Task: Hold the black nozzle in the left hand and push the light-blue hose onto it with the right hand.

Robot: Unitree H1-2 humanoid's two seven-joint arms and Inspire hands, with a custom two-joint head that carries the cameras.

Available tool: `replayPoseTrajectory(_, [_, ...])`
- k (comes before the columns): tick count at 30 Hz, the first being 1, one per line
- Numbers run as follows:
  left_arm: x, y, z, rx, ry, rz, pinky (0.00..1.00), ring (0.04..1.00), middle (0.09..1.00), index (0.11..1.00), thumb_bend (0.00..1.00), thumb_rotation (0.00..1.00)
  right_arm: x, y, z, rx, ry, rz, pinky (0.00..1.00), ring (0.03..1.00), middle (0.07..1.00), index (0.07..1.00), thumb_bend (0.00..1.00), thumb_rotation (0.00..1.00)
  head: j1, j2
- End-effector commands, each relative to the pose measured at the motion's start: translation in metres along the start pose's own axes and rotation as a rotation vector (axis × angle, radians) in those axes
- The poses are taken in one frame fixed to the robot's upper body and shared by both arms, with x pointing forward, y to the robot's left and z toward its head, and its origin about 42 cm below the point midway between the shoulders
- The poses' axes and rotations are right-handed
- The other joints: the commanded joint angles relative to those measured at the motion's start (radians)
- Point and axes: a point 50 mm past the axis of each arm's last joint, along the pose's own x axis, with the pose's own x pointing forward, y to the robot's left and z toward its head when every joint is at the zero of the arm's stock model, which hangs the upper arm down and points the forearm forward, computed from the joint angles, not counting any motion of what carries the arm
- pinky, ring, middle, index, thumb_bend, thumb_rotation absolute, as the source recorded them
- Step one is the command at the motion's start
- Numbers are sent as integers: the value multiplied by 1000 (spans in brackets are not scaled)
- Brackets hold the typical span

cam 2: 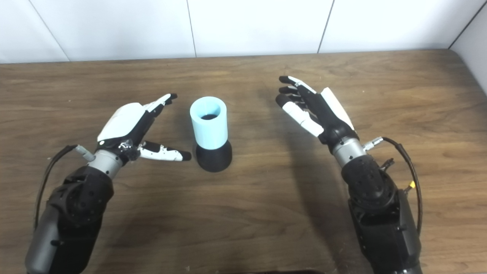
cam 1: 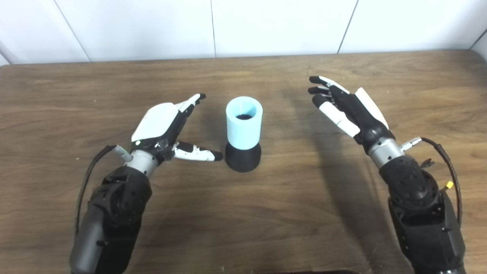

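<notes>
A black nozzle (cam 1: pixel 243 156) stands upright on the wooden table (cam 1: pixel 243 213) near the middle. The light-blue hose (cam 1: pixel 244 122), a short wide tube, sits on top of it with its open end up. My left hand (cam 1: pixel 167 127) is open just left of the pair, its thumb tip close to the nozzle's base without touching it. My right hand (cam 1: pixel 344 108) is open well to the right of the hose, fingers spread and pointing up-left, holding nothing.
A white panelled wall (cam 1: pixel 243 26) rises behind the table's far edge. Cables (cam 1: pixel 445 160) run from both wrists. Bare wood lies in front of the nozzle and between the two arms.
</notes>
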Motion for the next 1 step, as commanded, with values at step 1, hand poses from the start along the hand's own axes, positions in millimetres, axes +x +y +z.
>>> replayPoseTrajectory(1, [-4, 20, 1, -15, -38, 101, 912, 928, 932, 974, 1000, 465, 5, -12, 12, -1, -72, -55, 725, 798, 826, 876, 527, 966, 0, 0])
